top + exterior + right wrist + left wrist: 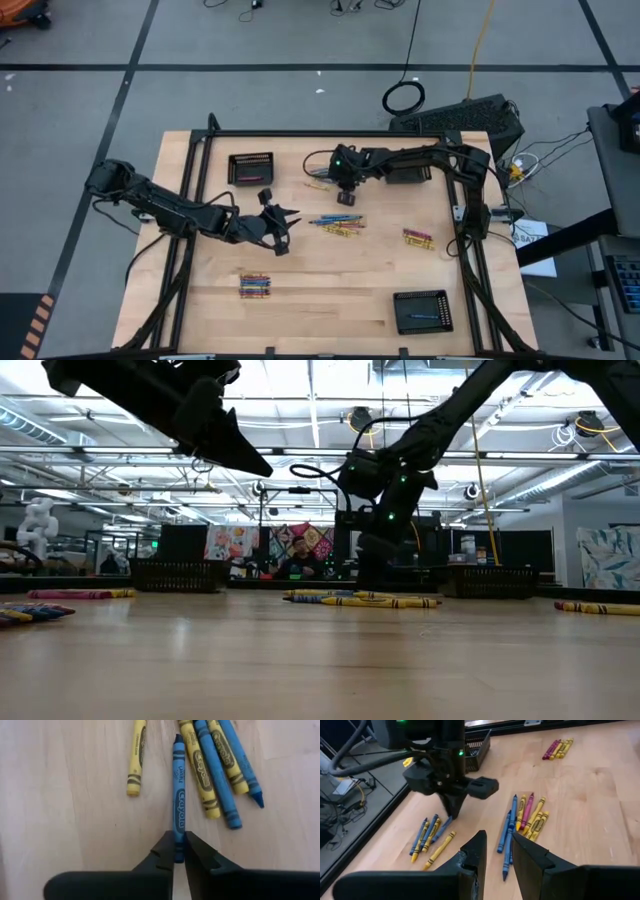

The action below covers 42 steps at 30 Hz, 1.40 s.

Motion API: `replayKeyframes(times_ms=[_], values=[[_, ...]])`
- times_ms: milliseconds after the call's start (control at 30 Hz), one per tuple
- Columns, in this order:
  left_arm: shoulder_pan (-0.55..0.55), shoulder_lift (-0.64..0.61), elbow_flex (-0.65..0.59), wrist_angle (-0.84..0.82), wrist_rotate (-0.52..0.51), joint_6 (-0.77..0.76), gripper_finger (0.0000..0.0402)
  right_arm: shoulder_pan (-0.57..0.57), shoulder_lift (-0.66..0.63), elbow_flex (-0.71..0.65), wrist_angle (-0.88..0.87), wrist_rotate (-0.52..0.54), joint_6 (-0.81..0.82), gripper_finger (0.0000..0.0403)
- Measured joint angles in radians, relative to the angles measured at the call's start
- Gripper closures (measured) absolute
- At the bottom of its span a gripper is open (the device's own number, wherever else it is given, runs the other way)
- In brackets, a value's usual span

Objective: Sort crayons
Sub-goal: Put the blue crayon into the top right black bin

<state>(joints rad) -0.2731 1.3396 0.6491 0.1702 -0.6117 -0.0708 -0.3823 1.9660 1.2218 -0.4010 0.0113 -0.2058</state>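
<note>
Crayons lie in loose groups on the wooden table. One small group of blue and yellow crayons lies far of centre; a blue crayon among them is in my right gripper, which reaches steeply down from the far right and is shut. More crayons lie at centre. To the left of that centre group, above the table, my left gripper hovers; its fingers stand open with nothing between them. My right gripper pinches the blue crayon's blunt rear end between its two fingertips, one on each long side. The fingers come steeply from above. The crayon points away from the gripper and lies flat on the table beside a yellow crayon.
Black mesh baskets stand at the far left, under my right arm and at the near right. Other crayon groups lie right of centre and near left. Black frame rails run along the table's sides.
</note>
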Motion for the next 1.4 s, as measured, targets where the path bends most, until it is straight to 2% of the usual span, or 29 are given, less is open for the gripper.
replayKeyframes(times_ms=[167,267,467,567,700,800,867,1033,1100,1200,1400], values=[[-0.007,0.0,0.0,-0.006,0.0,0.0,0.0313,0.07,-0.088,-0.01,-0.143,0.108,0.056,0.0399],[-0.01,0.0,0.0,-0.007,0.0,0.0,0.0313,0.111,-0.185,-0.007,-0.211,0.17,0.063,0.0401],[-0.011,0.0,0.0,-0.007,0.0,-0.001,0.0313,0.151,-0.407,-0.008,-0.39,0.173,0.063,0.0402],[-0.011,0.0,0.0,-0.007,0.0,-0.001,0.0313,0.144,-0.527,-0.005,-0.47,0.18,0.063,0.0402],[-0.011,0.0,0.0,-0.006,0.0,-0.001,0.0313,0.114,-0.664,-0.006,-0.599,0.265,0.063,0.0402],[-0.011,0.0,0.0,-0.005,0.0,-0.001,0.0313,0.068,-0.742,-0.006,-0.719,0.326,0.068,0.0402],[-0.011,0.0,0.0,-0.002,0.0,-0.001,0.0313,0.022,-0.776,-0.006,-0.784,0.329,0.071,0.0402],[-0.011,0.0,0.0,0.001,0.0,-0.001,0.0313,-0.111,-0.801,-0.016,-0.892,0.324,0.038,0.0403],[-0.011,0.0,0.0,0.001,0.0,0.0,0.0313,-0.165,-0.799,-0.049,-0.882,0.274,-0.034,0.0403],[-0.011,0.0,0.0,0.001,0.0,-0.001,0.0313,-0.23,-0.775,-0.125,-0.835,0.223,-0.164,0.0403],[-0.011,0.0,0.0,0.001,0.0,0.001,0.0313,-0.333,-0.639,-0.209,-0.663,0.224,-0.303,0.0403]])
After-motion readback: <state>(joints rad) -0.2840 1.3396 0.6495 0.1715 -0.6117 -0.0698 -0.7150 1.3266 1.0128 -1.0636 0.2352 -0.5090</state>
